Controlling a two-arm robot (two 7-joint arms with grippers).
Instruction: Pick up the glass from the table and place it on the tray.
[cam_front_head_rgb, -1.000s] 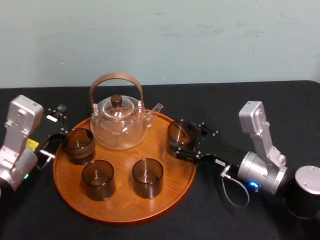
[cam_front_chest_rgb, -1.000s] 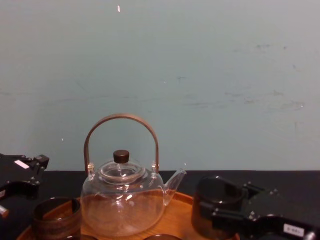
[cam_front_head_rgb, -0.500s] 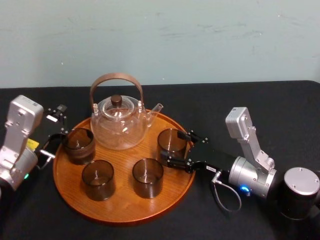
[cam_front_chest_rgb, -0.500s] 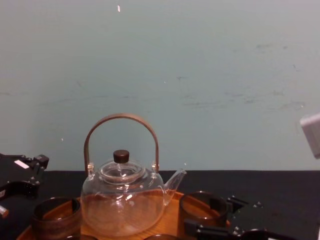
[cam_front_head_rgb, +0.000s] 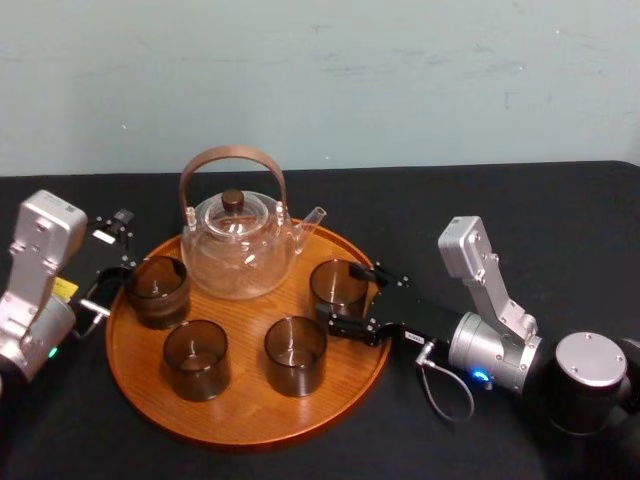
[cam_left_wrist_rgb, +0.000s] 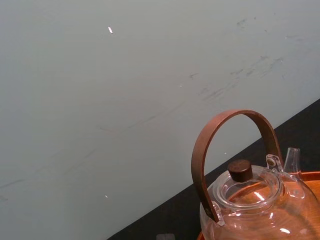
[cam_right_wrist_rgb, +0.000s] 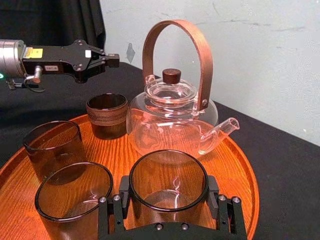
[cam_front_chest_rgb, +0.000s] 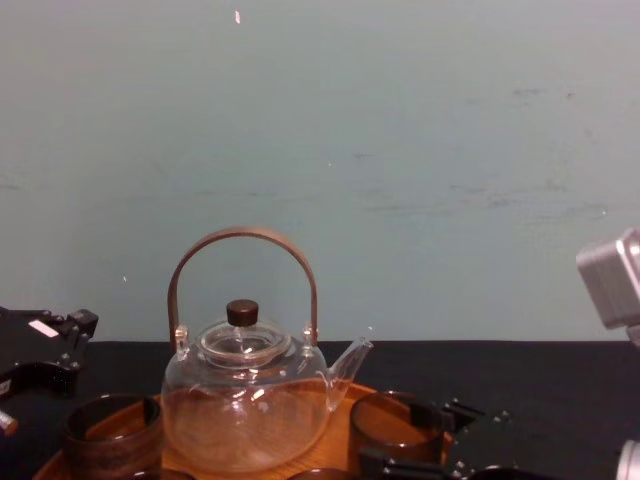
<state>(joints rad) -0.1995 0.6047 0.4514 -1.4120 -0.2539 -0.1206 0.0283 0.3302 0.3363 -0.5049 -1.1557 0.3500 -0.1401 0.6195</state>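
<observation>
Glass (cam_front_head_rgb: 338, 283) is off the table (cam_front_head_rgb: 520, 210) and low over the right part of the tray (cam_front_head_rgb: 250, 428), just beside the teapot (cam_front_head_rgb: 238, 250) spout. Right gripper (cam_front_head_rgb: 346, 300) is clamped on its sides. Cannot tell whether its base touches the wood. Judged: carry essentially done; letting go and backing the arm out remain. Left gripper (cam_front_head_rgb: 117, 247) is parked at the tray's left rim, fingers closed. Writing: small white labels and a yellow sticker on the gripper bodies, too small to read; no brand legible.
</observation>
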